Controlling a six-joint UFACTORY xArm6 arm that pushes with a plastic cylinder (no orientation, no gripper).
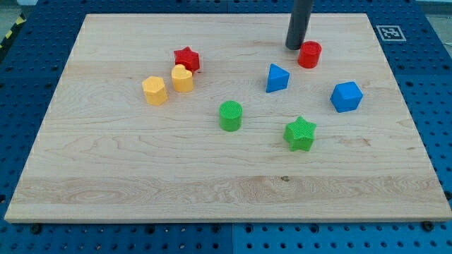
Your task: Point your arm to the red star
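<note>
The red star (187,58) lies on the wooden board at the upper left of centre. My tip (294,46) is near the view's top, right of centre, just left of the red cylinder (309,54) and almost touching it. The tip is far to the right of the red star. A yellow heart (182,78) sits just below the red star, nearly touching it.
A yellow hexagon (154,90) lies left of the yellow heart. A blue triangular block (277,77), a blue cube (346,97), a green cylinder (230,116) and a green star (300,133) lie about the middle and right. The board's edge (226,215) runs along the view's bottom.
</note>
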